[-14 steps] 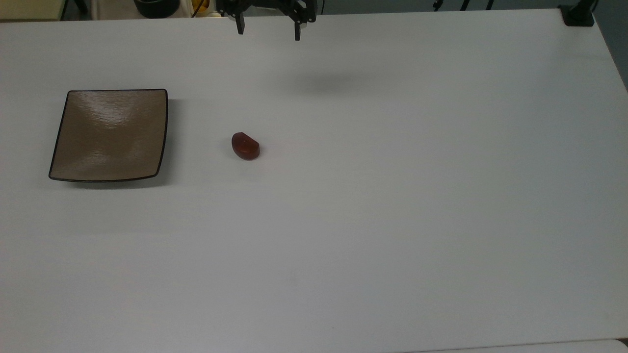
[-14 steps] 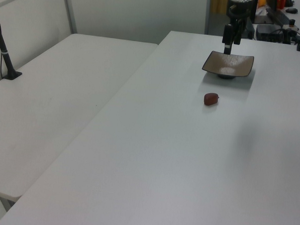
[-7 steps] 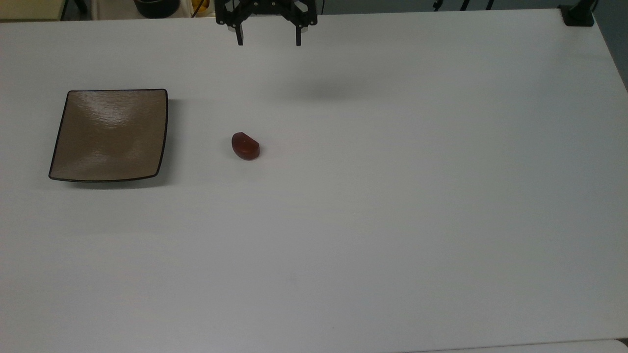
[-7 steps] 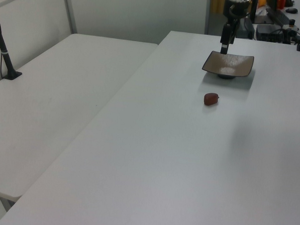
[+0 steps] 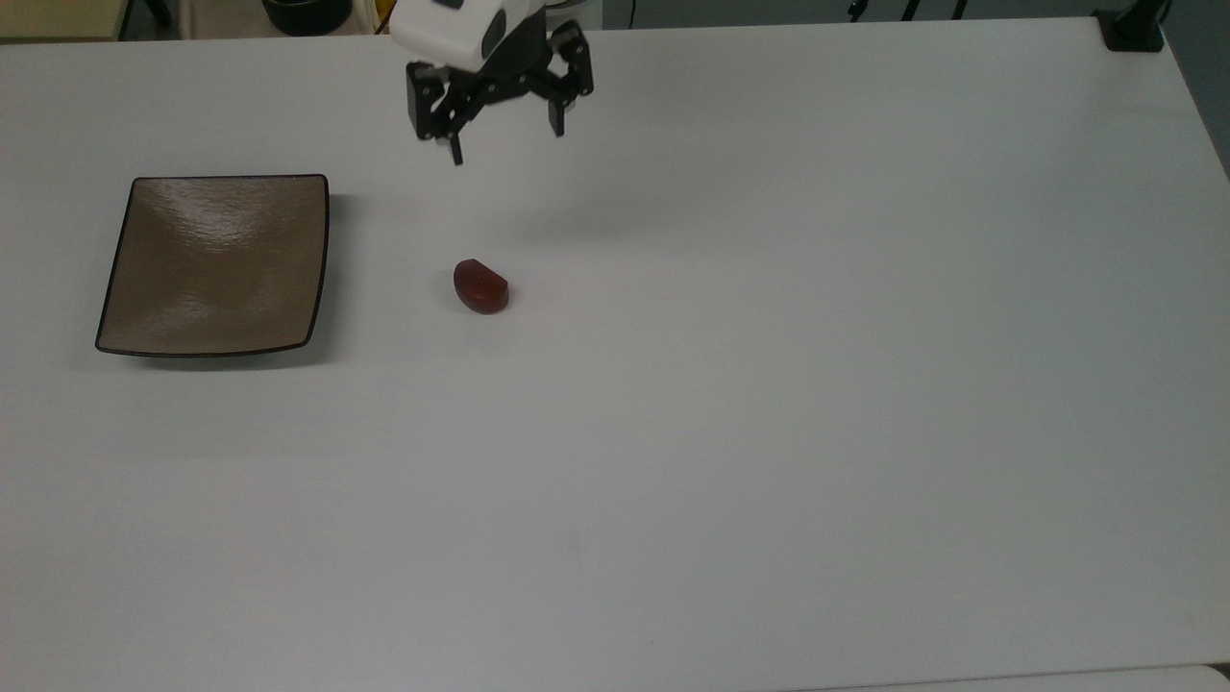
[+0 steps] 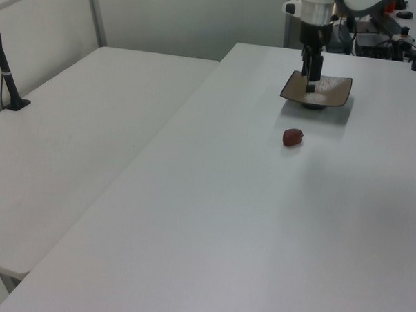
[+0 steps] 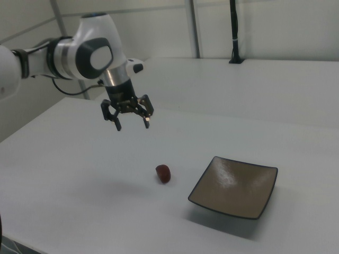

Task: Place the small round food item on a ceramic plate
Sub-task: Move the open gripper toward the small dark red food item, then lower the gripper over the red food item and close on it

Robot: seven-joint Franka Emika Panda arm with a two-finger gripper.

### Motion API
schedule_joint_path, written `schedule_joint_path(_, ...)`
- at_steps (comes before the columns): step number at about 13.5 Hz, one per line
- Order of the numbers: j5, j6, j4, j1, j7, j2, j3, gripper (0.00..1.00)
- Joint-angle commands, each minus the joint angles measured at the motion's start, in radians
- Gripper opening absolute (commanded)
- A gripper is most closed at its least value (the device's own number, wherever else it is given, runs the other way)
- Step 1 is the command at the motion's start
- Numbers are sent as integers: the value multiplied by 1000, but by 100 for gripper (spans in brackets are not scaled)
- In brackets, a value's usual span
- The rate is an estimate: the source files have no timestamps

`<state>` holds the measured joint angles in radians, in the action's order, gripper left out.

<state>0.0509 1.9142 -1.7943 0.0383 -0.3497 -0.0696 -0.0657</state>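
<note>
Clearly, the gripper (image 5: 505,142) hangs in the air with its fingers spread wide and empty, probably so that it can come down around the small round food item (image 5: 480,286). In the top view this lump lies on the white table (image 5: 769,384) at about 6 o'clock from the gripper, well apart from it. The ceramic plate (image 5: 216,261) waits empty at 9 o'clock from the lump.

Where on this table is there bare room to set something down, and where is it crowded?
Nearly everywhere. In the top view, the table is bare right of the food piece and along the whole near edge below it and the plate. The gap between plate and food is bare too, though narrower. The busiest spot is the far edge, where the open gripper hangs above the surface.
</note>
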Motion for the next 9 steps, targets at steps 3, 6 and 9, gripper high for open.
schedule_joint_path(3,96,124,-28,-20,-159,-133,3,100)
schedule_joint_path(6,134,196,-25,-18,-167,-212,3,100)
schedule_joint_path(9,156,238,-24,-18,-166,-252,0,100)
